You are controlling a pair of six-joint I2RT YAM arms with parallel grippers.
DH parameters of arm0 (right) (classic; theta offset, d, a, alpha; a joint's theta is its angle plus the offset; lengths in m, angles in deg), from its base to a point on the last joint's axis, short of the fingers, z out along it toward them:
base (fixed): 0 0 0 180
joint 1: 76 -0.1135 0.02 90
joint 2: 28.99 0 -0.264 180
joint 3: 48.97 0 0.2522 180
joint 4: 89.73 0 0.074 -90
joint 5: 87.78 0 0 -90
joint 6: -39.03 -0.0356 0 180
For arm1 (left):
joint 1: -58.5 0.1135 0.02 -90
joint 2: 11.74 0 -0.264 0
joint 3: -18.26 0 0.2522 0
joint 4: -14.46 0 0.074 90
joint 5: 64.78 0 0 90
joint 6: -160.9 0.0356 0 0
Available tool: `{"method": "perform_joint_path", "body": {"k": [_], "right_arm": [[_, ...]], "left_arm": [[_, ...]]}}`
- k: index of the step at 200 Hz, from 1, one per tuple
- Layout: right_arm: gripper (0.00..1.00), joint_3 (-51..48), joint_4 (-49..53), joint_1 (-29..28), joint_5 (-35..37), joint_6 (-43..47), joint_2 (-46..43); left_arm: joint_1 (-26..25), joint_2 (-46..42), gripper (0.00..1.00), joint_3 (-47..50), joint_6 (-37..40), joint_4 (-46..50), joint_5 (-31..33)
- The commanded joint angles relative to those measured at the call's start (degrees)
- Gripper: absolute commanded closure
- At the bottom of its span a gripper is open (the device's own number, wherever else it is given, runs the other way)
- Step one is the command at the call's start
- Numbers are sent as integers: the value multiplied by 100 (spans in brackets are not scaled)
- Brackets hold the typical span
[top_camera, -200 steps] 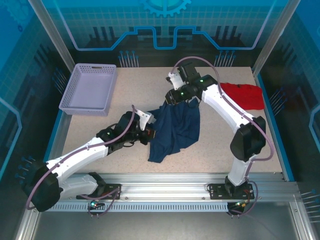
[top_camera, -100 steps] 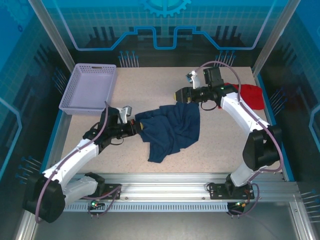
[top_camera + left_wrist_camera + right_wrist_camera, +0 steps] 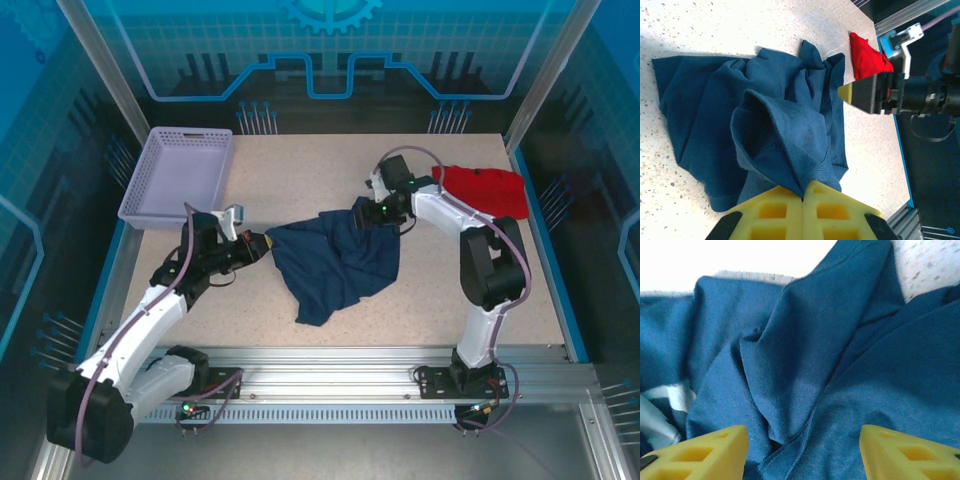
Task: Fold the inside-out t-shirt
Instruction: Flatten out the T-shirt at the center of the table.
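The inside-out t-shirt [image 3: 340,262] lies crumpled in dark navy folds at the table's middle. My left gripper [image 3: 262,243] is shut on the shirt's left edge, holding it stretched out to the left. In the left wrist view the yellow jaws [image 3: 803,196] pinch a ribbed hem of the t-shirt [image 3: 780,125]. My right gripper [image 3: 372,212] points down at the shirt's upper right part, open. The right wrist view has its gripper [image 3: 802,450] hovering just above the blue cloth [image 3: 810,355], a seam between its spread fingers and nothing gripped.
A bright red folded garment [image 3: 487,188] lies at the back right, close behind the right arm. A lilac plastic basket [image 3: 180,178] stands at the back left. Bare speckled tabletop [image 3: 300,165] stretches behind the shirt and in front of it.
The left gripper has pulled the shirt's edge to the left. The right gripper let go of the lifted cloth, moved right and came down open over the shirt's upper right.
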Motion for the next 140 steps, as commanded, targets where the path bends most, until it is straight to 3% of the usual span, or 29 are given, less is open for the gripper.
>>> {"method": "perform_joint_path", "body": {"k": [1, 17, 29, 51, 76, 113, 140], "right_arm": [[47, -35, -23, -46, 128, -52, 326], [60, 8, -201, -30, -103, -74, 533], [77, -72, -462, 85, -349, -168, 495], [100, -409, -858, 586, -743, -395, -106], [100, -1091, -1012, 1283, -906, -635, -1424], [100, -2186, -672, 2258, -589, -738, -3476], [100, -2766, -509, 2454, 28, -735, -4264]], "left_arm": [[115, -156, 100, -86, -43, 178, -49], [161, -217, 100, -114, -25, 209, 22], [220, -264, 100, -127, -29, 229, 98], [483, -331, 100, -299, -73, 354, 127], [835, -514, 100, -595, -194, 437, 87], [1557, -780, 100, -1104, -139, 931, -14], [2049, -828, 100, -1342, 97, 1378, -160]]}}
